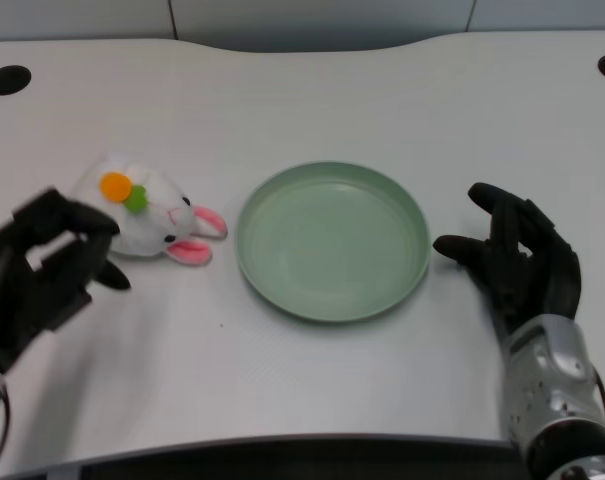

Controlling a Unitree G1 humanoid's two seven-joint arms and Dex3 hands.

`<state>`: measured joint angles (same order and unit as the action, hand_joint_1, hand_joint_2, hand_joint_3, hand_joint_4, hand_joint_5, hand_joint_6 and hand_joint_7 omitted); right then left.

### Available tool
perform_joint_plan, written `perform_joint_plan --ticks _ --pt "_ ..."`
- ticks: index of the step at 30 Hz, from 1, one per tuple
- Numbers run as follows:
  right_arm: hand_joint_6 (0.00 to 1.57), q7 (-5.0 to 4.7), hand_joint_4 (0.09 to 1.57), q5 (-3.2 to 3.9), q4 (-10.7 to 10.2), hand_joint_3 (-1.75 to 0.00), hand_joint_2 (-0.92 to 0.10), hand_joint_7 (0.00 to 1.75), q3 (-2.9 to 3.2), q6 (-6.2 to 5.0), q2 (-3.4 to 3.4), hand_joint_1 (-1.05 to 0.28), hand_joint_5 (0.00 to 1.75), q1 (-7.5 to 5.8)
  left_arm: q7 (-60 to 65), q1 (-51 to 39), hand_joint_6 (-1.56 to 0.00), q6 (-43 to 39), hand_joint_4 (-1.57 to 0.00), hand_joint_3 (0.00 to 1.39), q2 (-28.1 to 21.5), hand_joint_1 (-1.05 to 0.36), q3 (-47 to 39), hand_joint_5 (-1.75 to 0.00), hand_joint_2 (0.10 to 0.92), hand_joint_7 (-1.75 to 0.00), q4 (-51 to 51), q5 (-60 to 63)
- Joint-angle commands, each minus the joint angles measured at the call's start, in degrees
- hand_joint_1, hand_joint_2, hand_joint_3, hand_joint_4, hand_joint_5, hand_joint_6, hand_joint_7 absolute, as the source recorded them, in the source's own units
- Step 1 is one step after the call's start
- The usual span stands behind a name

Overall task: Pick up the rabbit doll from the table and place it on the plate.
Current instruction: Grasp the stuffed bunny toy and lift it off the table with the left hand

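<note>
We see the white table [312,90] bearing a green plate [332,240]. Our left hand [42,275] hovers nearly closed, fingers loosely curled, holding nothing, just beside the white rabbit doll [152,220], which lies left of the plate.

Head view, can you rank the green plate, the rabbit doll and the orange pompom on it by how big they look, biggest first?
1. Green plate, clearly the largest.
2. Rabbit doll, though the left robot hand overlaps its left side, so its full extent is unsure.
3. Orange pompom, smallest.
</note>
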<state>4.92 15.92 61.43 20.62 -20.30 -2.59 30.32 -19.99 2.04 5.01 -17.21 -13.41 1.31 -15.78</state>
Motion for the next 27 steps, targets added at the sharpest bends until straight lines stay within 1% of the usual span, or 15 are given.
perform_joint_plan --ticks 1,4,6,8,10,12,14,15,16,18,19,21,23,25,27 --pt "0.7 -0.51 0.76 -0.13 -0.9 -0.39 -0.92 0.79 -0.25 0.27 0.73 -0.4 1.12 -1.05 0.4 3.3 -0.57 0.3 -0.58 0.34 -4.5 -0.5 0.2 -1.53 0.921 -1.02 3.6 3.6" --pt "0.7 -0.76 0.77 -0.19 -1.3 -0.38 -0.92 0.79 -0.43 0.32 0.91 -0.4 1.13 -1.26 -0.1 6.8 -0.59 -2.5 -0.56 0.29 -8.9 -0.5 1.8 -1.37 0.921 -0.75 3.3 9.2" --pt "0.7 -0.6 0.76 -0.24 -1.4 -0.38 -0.92 0.79 -0.6 0.31 0.88 -0.41 1.13 -1.39 -1.4 9.8 -0.59 -5.6 -0.53 0.27 -12.5 -0.47 3.4 -1.28 0.921 -0.6 1.6 13.3" --pt "0.7 -0.37 0.74 -0.46 -1.6 -0.39 -0.92 0.79 -0.91 0.03 0.86 -0.41 1.12 -1.64 -1.7 12.4 -0.64 -8.0 -0.53 0.2 -15.1 -0.48 4.8 -1.12 0.921 -0.42 0.0 17.2" --pt "0.69 -0.45 0.75 -0.6 -2.0 -0.4 -0.92 0.79 -1.14 0.18 0.86 -0.41 1.13 -1.81 -2.7 15.2 -0.65 -10.2 -0.52 0.17 -18.0 -0.51 6.4 -1.01 0.921 -0.31 -2.2 20.5" --pt "0.69 -0.55 0.75 -0.41 -2.5 -0.41 -0.92 0.79 -1.12 0.66 1.0 -0.4 1.13 -1.91 -3.3 18.6 -0.62 -13.4 -0.48 0.12 -21.1 -0.56 8.9 -0.89 0.921 -0.23 -6.2 25.0" --pt "0.69 -0.65 0.76 -0.29 -3.0 -0.41 -0.92 0.8 -1.13 0.97 1.1 -0.4 1.14 -2.02 -3.3 20.1 -0.61 -15.2 -0.44 0.09 -22.2 -0.58 10.0 -0.84 0.921 -0.2 -8.5 27.2" --pt "0.69 -0.37 0.76 -0.3 -2.8 -0.41 -0.92 0.8 -1.16 0.61 1.08 -0.4 1.14 -2.08 -3.6 21.8 -0.61 -15.8 -0.44 0.08 -24.2 -0.59 12.3 -0.83 0.921 -0.19 -9.9 31.3" --pt "0.69 -0.15 0.75 -0.31 -2.7 -0.41 -0.92 0.8 -1.18 0.32 1.06 -0.4 1.14 -2.14 -3.7 23.1 -0.54 -16.3 -0.34 0.05 -25.6 -0.64 14.0 -0.7 0.914 -0.13 -11.0 34.3" --pt "0.68 -0.21 0.74 -0.53 -2.3 -0.41 -0.92 0.8 -1.28 0.06 0.94 -0.41 1.14 -2.02 -5.3 26.4 -0.49 -16.8 -0.3 0.02 -27.9 -0.68 17.7 -0.54 0.912 -0.06 -13.8 39.7" --pt "0.69 -0.44 0.74 -0.64 -2.4 -0.41 -0.92 0.8 -1.34 0.29 0.86 -0.41 1.14 -1.99 -6.2 27.7 -0.44 -17.1 -0.28 0.01 -28.4 -0.73 19.0 -0.39 0.904 -0.02 -15.1 41.1" --pt "0.69 -0.77 0.74 -0.66 -2.6 -0.4 -0.92 0.81 -1.37 0.67 0.82 -0.42 1.14 -1.93 -7.1 29.5 -0.38 -17.9 -0.26 0.0 -29.1 -0.79 20.6 -0.26 0.898 -0.01 -17.0 42.9" --pt "0.69 -1.29 0.73 -0.75 -2.9 -0.4 -0.92 0.81 -1.47 1.22 0.71 -0.42 1.14 -1.91 -7.7 31.9 -0.29 -18.9 -0.19 0.0 -29.7 -0.84 23.6 -0.19 0.901 0.0 -19.5 46.6" --pt "0.68 -1.39 0.73 -0.52 -2.9 -0.4 -0.92 0.81 -1.36 1.41 0.66 -0.42 1.14 -1.8 -8.3 34.2 -0.2 -19.1 -0.09 0.0 -29.8 -0.91 26.5 -0.12 0.9 0.0 -22.0 50.3" --pt "0.68 -1.22 0.72 -0.23 -2.9 -0.4 -0.92 0.81 -1.25 1.71 0.61 -0.42 1.14 -1.77 -8.9 36.1 -0.16 -18.7 -0.04 0.0 -29.2 -0.95 29.2 -0.09 0.904 0.0 -24.3 53.4"
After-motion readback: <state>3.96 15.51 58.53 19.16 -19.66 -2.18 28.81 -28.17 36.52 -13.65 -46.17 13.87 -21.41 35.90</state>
